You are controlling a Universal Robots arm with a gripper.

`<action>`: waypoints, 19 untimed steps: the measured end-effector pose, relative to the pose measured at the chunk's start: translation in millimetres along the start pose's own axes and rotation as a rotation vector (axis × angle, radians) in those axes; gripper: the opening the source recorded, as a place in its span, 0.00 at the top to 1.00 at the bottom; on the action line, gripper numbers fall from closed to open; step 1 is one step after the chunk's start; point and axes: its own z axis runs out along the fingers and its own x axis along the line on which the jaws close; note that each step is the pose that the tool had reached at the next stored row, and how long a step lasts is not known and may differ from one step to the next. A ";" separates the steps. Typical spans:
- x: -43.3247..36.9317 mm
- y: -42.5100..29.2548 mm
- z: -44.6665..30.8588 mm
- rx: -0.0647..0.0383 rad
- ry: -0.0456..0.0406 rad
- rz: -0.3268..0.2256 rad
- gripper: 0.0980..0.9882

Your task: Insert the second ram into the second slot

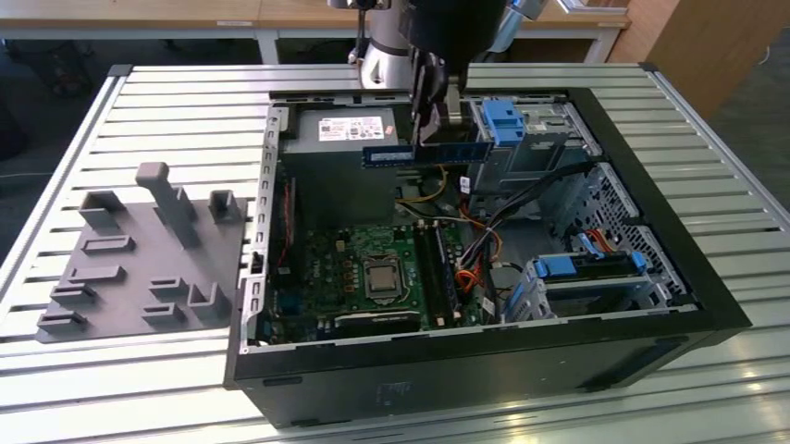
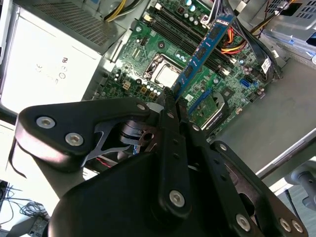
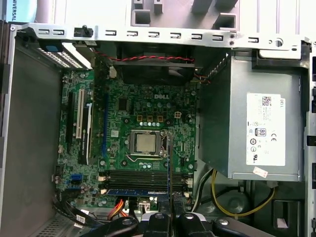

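The black hand [image 1: 439,129] holds the long, thin, blue ram stick with dark chips [image 1: 392,155] in the air, pinched tight between its fingers.

In the exterior view the stick is in the upper middle of the frame. It lies level above the open black computer case [image 1: 494,370], beside the silver power box [image 1: 327,153]. It is well above the green board [image 1: 370,268] and its long black slots [image 1: 438,273]. The case stands on the grey ribbed tabletop [image 1: 185,102].

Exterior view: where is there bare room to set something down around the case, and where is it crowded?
Bare slatted table lies beyond the grey fixture plate and beside the case on the exterior view's right. Inside the case it is crowded: cables, drive bays, and the gripper holding the second ram.
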 end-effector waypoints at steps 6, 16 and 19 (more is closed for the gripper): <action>2.0 0.1 0.0 0.000 -0.0001 0.000 0.96; 2.5 0.1 0.0 0.001 -0.0022 0.066 0.96; 2.5 0.1 0.1 0.002 -0.0031 0.095 0.96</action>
